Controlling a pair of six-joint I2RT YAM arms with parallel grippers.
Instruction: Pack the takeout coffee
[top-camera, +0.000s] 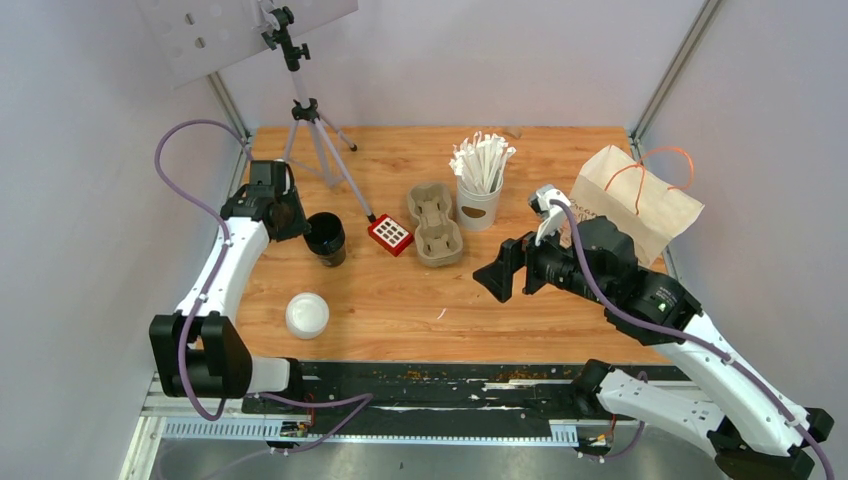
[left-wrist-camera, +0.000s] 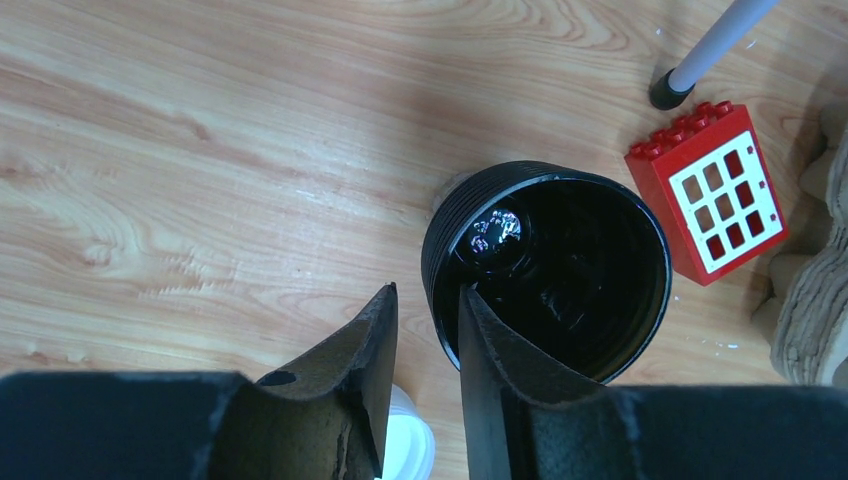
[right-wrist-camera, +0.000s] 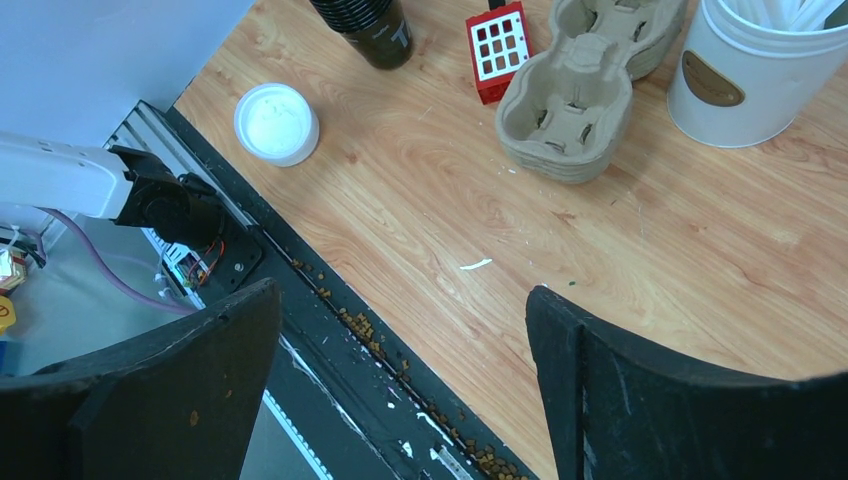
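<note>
The cup (top-camera: 326, 237), black with a ribbed wall, stands on the table (top-camera: 400, 300) at its left side, well left of the tray (top-camera: 435, 222). Its mouth is open, and the wrist view shows a dark, glossy interior with one spot of reflected light. The left gripper (left-wrist-camera: 428, 290) sits at the cup's left rim. Its jaws are narrow and straddle the wall, one finger (left-wrist-camera: 365, 345) outside and the other inside the mouth. A strip of wood shows between the outer finger and the wall, so whether the rim is clamped cannot be told. A round white lid (top-camera: 307, 315) lies flat on the table nearer the front edge, apart from the cup. The right gripper (right-wrist-camera: 402, 290) hangs above the table's front right area with its jaws wide and nothing between them, well apart from cup and lid. A red block (top-camera: 390, 234) with a white grid face lies between cup and tray, just beside the tray. A white stick cup (top-camera: 478, 200) stands just right of the tray. A paper bag (top-camera: 635, 200) with orange handles lies at the right rear. A tripod (top-camera: 310, 120) stands at the left rear, one foot near the block.
</note>
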